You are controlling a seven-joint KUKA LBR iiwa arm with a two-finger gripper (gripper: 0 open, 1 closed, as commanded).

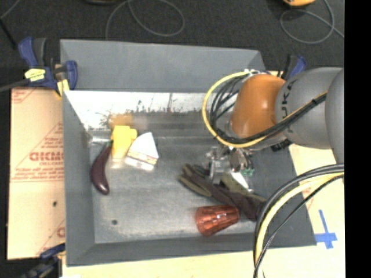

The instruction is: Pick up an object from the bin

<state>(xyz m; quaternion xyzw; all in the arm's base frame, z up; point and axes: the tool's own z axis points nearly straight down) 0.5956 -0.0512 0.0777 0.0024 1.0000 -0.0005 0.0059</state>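
Observation:
My gripper (223, 165) hangs low at the right of the bin, just under the orange wrist cover, right above a dark olive glove (214, 187) that lies crumpled on the bin floor. Its metal fingers touch or nearly touch the glove's upper edge. A translucent reddish-brown cup (216, 219) lies on its side just in front of the glove.
At the left of the bin lie a dark purple eggplant-shaped toy (100, 170), a yellow block (122, 139) and a white wedge-shaped piece (143, 151). The arm and its cables cover the bin's right side.

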